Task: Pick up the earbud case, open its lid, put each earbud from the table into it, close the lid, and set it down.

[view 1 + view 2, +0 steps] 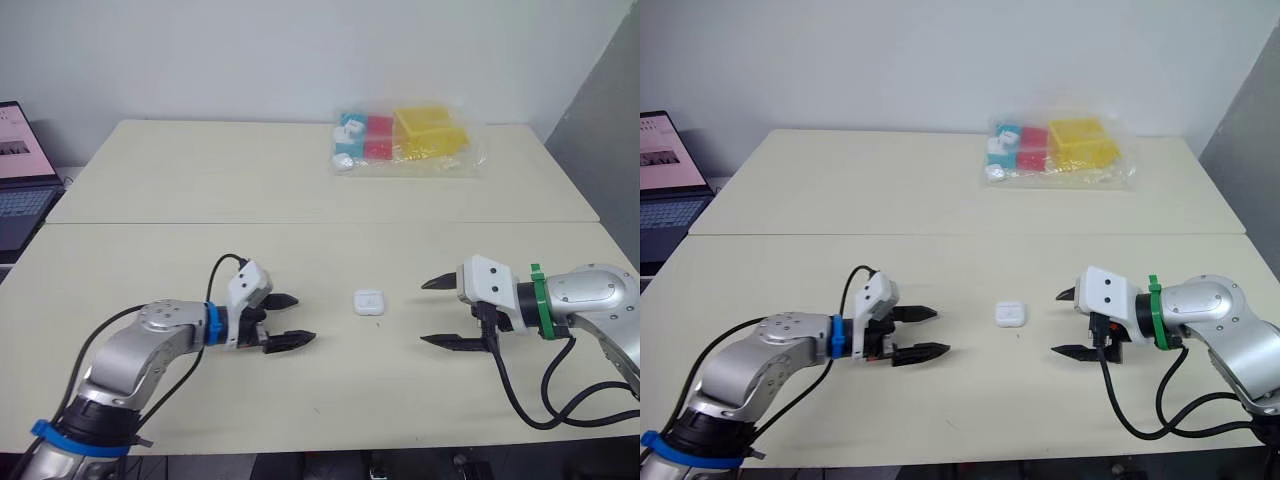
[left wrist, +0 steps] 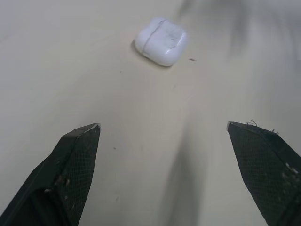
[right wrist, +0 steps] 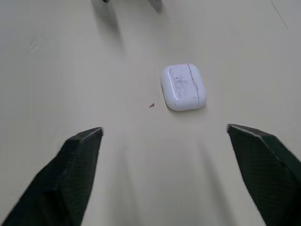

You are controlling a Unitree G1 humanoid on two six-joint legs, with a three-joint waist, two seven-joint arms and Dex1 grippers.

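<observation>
Earbud case (image 1: 369,302) lying shut on the table (image 1: 200,200), between the two end effectors and touched by neither.

Nearest, the left end effector (image 1: 303,319) hovers low over the table with its fingers spread apart, tips aimed at the case. The right end effector (image 1: 424,312) faces it from the opposite side, fingers likewise spread. The case sits roughly midway between them. Farther back lies a clear plastic bag (image 1: 410,140) of coloured items, and an open laptop (image 1: 20,180) stands at the far left.

Head pair above, wrist views low toward case (image 2: 161,41)
</observation>
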